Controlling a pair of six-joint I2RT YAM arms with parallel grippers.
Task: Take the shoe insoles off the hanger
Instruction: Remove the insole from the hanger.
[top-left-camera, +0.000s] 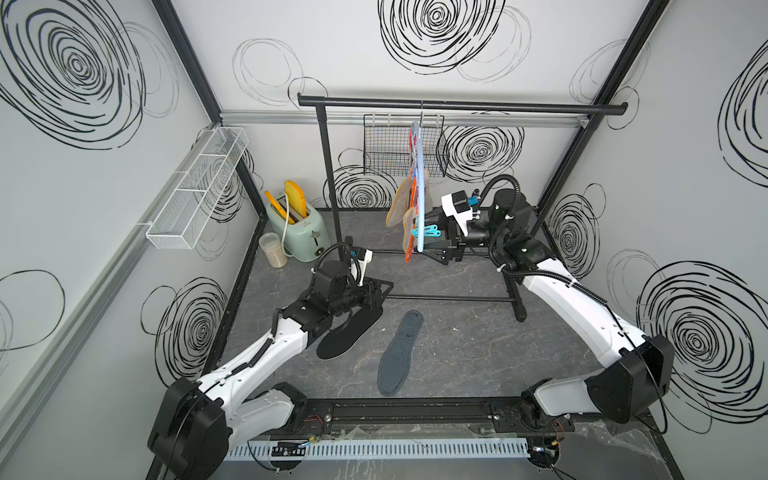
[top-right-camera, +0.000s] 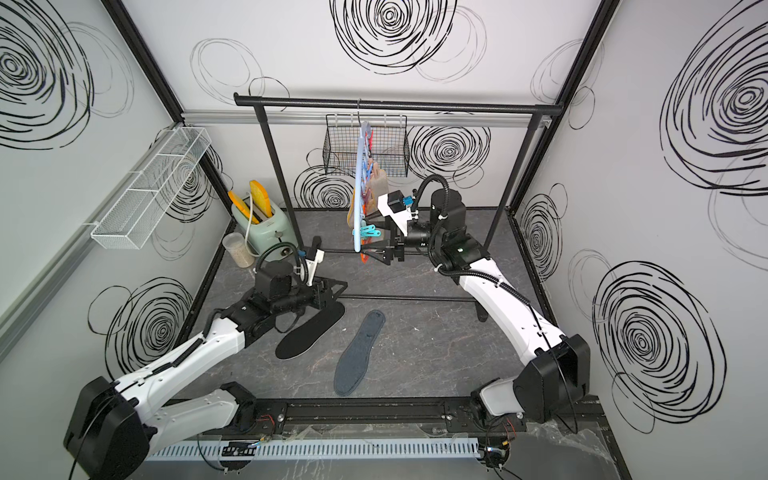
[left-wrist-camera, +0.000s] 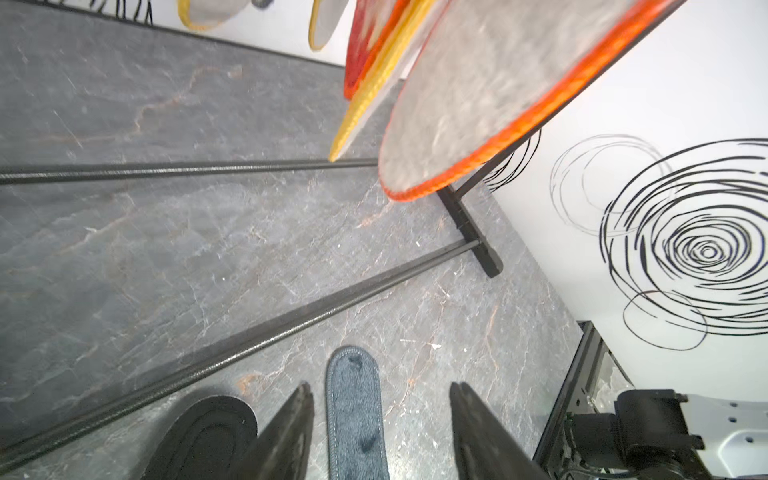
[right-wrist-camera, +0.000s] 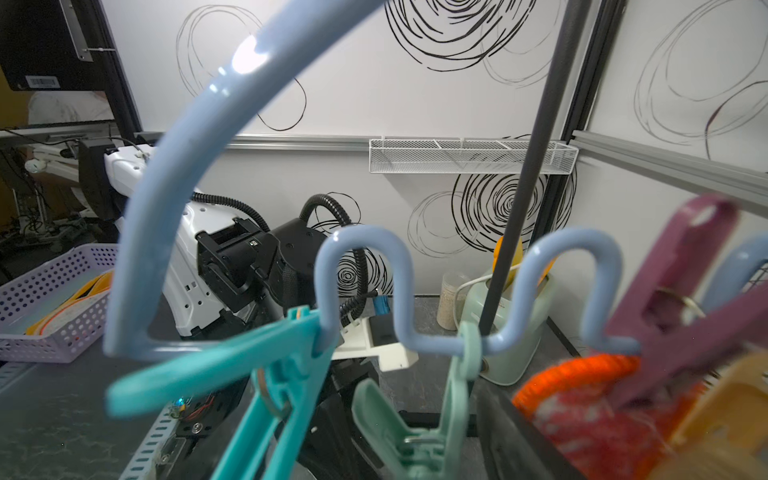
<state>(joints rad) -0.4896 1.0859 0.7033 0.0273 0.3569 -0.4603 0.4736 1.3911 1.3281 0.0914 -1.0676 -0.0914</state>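
Right end effector (top-left-camera: 432, 246), released at the hanger (top-left-camera: 420, 187), should squeeze the purple peg (right-wrist-camera: 673, 299) beside it, freeing the red insole (right-wrist-camera: 582, 415).

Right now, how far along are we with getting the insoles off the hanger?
Done: a black insole and a grey-blue insole lie on the tabletop. In hand: nothing; the left gripper hangs open by the black one, the right gripper is open at the low end of the hanger. Left: several insoles, beige and orange-edged among them, hang clipped.
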